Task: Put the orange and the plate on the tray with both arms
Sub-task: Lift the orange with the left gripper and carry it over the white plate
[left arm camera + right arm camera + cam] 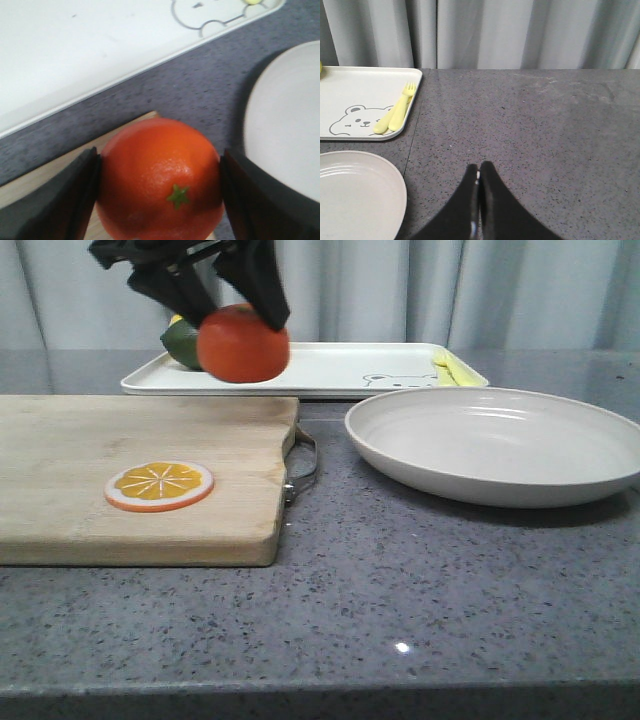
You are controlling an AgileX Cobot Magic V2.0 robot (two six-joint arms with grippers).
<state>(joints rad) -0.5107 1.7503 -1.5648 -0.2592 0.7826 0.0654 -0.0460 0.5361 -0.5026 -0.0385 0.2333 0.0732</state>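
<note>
My left gripper [240, 315] is shut on the orange [243, 343] and holds it in the air above the far right corner of the cutting board, just short of the tray [330, 370]. In the left wrist view the orange [160, 177] sits between both fingers, stem dimple up, with the tray [75, 55] beyond it. The off-white plate [495, 445] lies on the table at the right, in front of the tray. My right gripper [479, 172] is shut and empty over bare table beside the plate [357, 195]; it is out of the front view.
A wooden cutting board [130, 475] with an orange slice [159, 486] lies at the left. A green and yellow fruit [182, 340] sits on the tray's left end, and a yellow fork and spoon [395, 112] lie at its right end near the bear drawing [355, 120].
</note>
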